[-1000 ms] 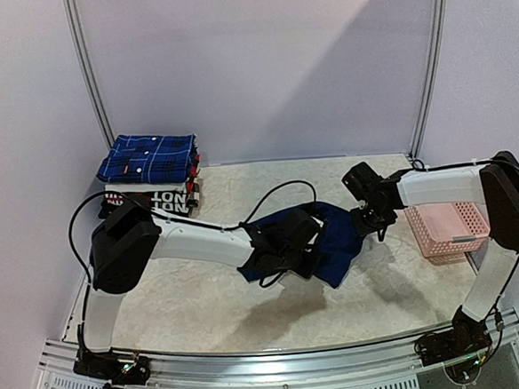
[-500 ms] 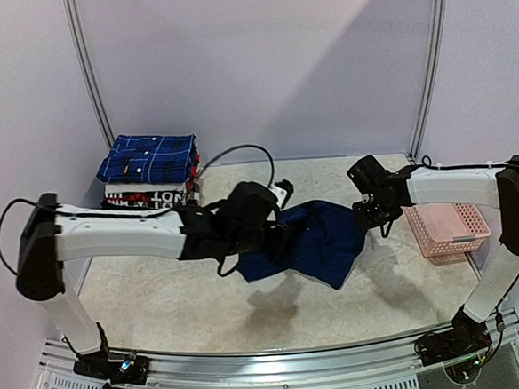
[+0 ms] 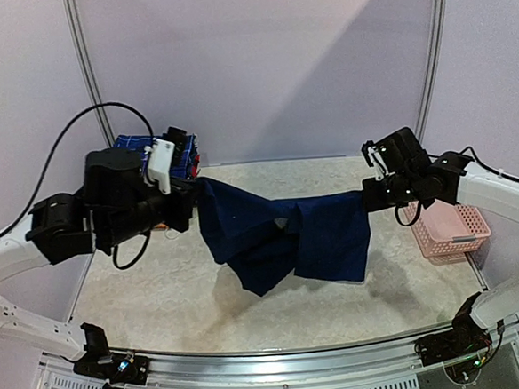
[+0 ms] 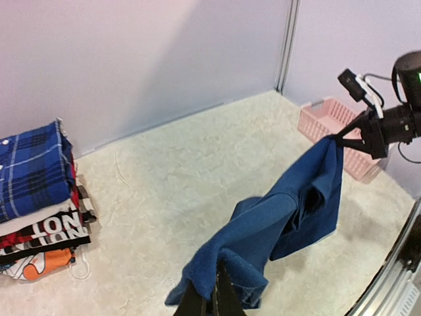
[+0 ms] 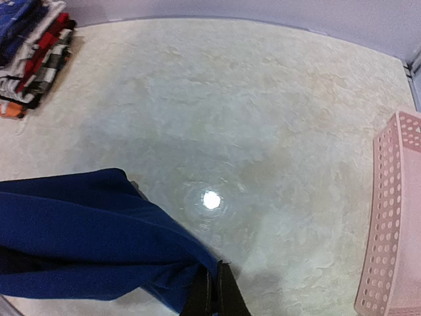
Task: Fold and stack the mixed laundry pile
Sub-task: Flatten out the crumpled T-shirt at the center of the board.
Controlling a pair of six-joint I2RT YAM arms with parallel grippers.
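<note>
T-shirt [image 3: 325, 234] lifted; stretched between left hand [image 3: 196, 189], right hand [image 3: 367, 198]

A second ago the navy T-shirt [image 3: 280, 233] lay bunched at the centre of the surface [image 3: 160, 299], with both grippers close together on it. Now the left gripper [image 3: 193, 188] has swung up and left, near the folded stack [image 4: 39, 197]. The right gripper [image 3: 366, 196] has risen near the pink basket. The shirt hangs stretched between them in a sagging span.

Lifted navy T-shirt [image 4: 289, 210] slung between left fingers [image 4: 223, 304] and right fingers [image 4: 350, 132], folded stack [image 4: 39, 227] at left
</note>
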